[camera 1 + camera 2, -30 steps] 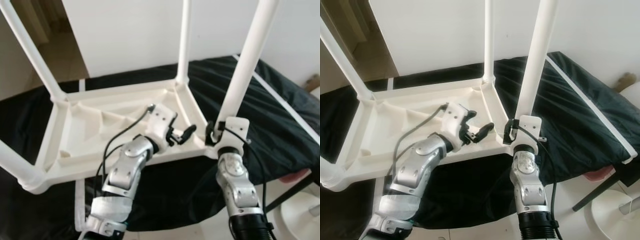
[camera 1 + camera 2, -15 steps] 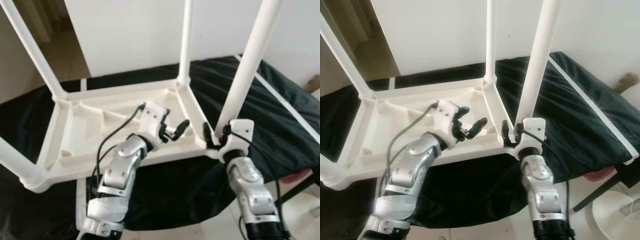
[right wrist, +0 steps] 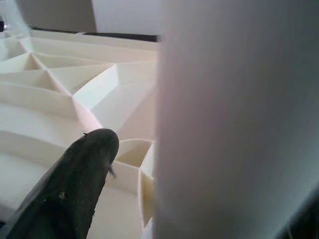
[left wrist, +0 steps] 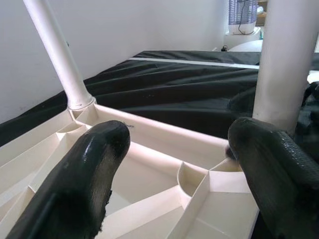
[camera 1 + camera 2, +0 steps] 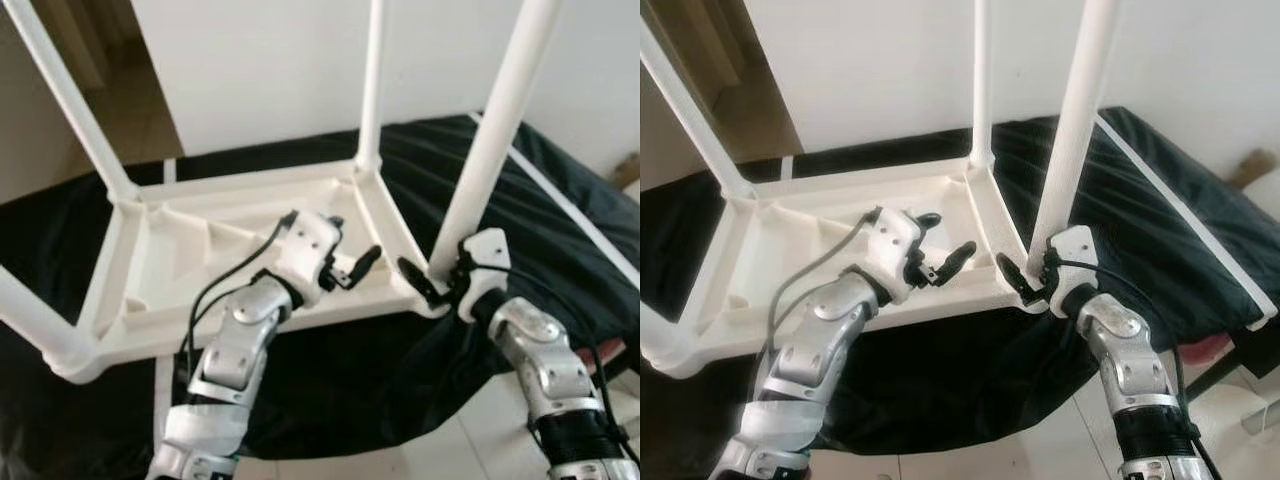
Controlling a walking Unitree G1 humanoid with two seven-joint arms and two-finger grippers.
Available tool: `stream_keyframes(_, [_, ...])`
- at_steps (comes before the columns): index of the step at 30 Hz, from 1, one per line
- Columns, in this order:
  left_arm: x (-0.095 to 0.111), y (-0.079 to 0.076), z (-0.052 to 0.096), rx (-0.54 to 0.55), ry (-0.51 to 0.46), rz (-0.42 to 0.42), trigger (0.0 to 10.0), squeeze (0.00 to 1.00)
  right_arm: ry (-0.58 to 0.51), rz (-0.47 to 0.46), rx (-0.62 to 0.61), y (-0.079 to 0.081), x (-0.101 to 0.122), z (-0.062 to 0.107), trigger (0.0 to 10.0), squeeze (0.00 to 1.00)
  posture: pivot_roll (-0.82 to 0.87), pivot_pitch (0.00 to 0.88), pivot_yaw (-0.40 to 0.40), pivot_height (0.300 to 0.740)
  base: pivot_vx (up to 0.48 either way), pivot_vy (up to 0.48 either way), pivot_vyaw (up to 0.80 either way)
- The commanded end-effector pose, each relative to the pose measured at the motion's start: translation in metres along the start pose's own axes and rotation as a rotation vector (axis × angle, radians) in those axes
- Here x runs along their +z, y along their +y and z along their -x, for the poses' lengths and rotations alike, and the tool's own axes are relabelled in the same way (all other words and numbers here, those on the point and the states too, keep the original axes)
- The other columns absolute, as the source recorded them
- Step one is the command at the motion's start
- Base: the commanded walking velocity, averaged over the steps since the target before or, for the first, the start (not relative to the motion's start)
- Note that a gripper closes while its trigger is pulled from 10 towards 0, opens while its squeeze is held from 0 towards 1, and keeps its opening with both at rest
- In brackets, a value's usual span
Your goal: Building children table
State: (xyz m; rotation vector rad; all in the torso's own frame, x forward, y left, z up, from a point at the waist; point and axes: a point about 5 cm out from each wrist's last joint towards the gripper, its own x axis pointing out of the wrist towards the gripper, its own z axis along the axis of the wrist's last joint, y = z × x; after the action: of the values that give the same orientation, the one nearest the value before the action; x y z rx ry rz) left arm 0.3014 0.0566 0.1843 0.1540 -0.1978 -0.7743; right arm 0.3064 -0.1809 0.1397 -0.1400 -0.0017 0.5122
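Since a second ago the right hand (image 5: 432,282) has turned at the base of the near right leg (image 5: 490,150), fingers apparently spread around it, though the wrist view is too blurred to be sure. The left hand (image 5: 352,262) hovers spread above the upturned children's table (image 5: 180,290), which lies on a black sheet (image 5: 560,240). The left wrist view shows the far leg (image 4: 55,55).
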Motion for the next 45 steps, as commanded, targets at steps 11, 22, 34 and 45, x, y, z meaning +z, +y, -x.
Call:
stream_keyframes(11, [0.002,-0.002,0.0,-0.004,-0.017,-0.001,10.0,0.0,0.037,0.032,0.07,-0.002,-0.013,0.001,0.0,0.0,0.01,0.0,0.029,0.74,0.0,0.0,0.0])
stream_keyframes(22, [-0.001,-0.006,0.001,-0.013,-0.007,0.007,10.0,0.0,0.052,0.01,-0.014,0.009,-0.021,0.003,10.0,0.0,0.0,0.0,0.037,0.74,0.0,0.0,0.0])
stream_keyframes(34, [-0.005,-0.002,0.0,0.005,0.006,0.013,10.0,0.0,0.062,-0.018,-0.301,0.019,-0.029,0.001,10.0,0.0,-0.02,0.0,0.047,0.74,0.0,0.0,0.0])
stream_keyframes(45, [-0.009,0.014,0.006,0.083,0.023,0.005,10.0,0.0,0.119,-0.143,-0.702,0.043,-0.035,-0.001,10.0,0.0,-0.01,0.0,0.021,0.74,0.0,0.0,0.0])
